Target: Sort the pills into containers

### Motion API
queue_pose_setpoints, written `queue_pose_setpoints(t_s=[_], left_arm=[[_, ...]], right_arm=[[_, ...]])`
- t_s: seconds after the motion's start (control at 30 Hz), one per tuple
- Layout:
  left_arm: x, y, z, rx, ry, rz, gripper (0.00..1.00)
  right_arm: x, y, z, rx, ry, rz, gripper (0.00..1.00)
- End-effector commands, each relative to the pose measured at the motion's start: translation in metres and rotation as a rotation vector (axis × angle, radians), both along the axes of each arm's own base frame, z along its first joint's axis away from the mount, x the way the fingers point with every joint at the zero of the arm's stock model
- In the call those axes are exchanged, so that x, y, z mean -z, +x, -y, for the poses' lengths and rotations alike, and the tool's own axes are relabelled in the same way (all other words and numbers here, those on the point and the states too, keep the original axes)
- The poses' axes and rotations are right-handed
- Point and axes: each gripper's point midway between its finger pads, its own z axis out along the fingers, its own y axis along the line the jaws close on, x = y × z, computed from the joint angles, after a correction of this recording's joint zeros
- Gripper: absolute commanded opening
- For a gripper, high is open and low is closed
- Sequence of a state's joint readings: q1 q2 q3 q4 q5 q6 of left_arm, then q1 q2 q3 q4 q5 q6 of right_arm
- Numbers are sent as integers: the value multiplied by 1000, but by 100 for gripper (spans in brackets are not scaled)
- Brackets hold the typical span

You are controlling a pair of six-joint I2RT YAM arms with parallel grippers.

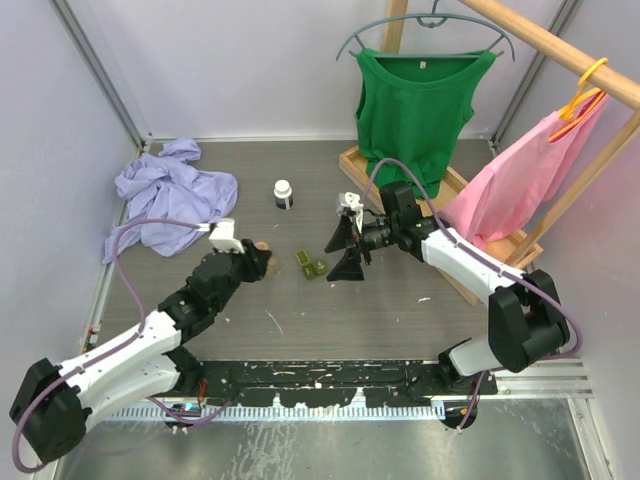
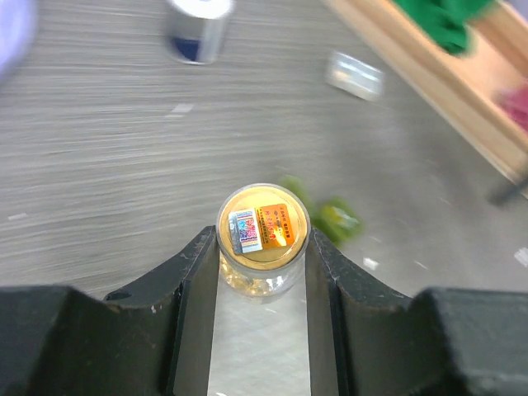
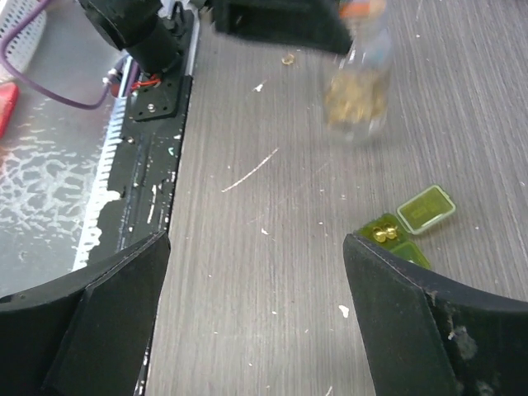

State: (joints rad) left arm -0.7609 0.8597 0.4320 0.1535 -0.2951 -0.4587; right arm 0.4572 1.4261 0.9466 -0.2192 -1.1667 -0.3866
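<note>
My left gripper (image 1: 257,262) is shut on a small clear bottle (image 2: 262,235) with a gold labelled end and yellow pills inside, held well above the table. In the right wrist view the bottle (image 3: 356,91) is blurred. The olive green pill case (image 1: 310,266) lies open just right of it, with gold pills (image 3: 381,233) in one compartment and its lid (image 3: 426,208) flipped out. My right gripper (image 1: 346,252) is open and empty, right beside the green case (image 3: 396,235). A clear pill case (image 2: 355,74) lies by the wooden base.
A white pill bottle (image 1: 284,193) stands at the back middle. A purple cloth (image 1: 170,195) lies at the back left. A wooden rack base (image 1: 400,180) with a green top and a pink top on hangers is at the back right. One loose pill (image 3: 288,59) lies on the table.
</note>
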Motion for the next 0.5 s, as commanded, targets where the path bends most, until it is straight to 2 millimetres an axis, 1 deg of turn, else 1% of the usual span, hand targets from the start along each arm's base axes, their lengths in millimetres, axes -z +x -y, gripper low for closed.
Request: queue_pose_setpoints(t_s=[0.0,0.1,0.17,0.27,0.4,0.47], left_arm=[[-1,36,-85,-398,-17,43,0],[8,47,-117,-523,4,32,0],[14,55,-133,-589,28,13,0],[24,66,-153,-661,33,-24,0],[38,77,-176,-756,-6,-91,0],[44,82,-186,-798,6,-124,0]], right_arm=[[0,16,-1,27,-21,88,92],[9,23,0,50,-51,91,92],[17,27,0,64,-71,78,92],[25,30,-1,79,-89,45,92],[30,33,-2,103,-96,12,92],[33,35,-3,110,-99,6,92]])
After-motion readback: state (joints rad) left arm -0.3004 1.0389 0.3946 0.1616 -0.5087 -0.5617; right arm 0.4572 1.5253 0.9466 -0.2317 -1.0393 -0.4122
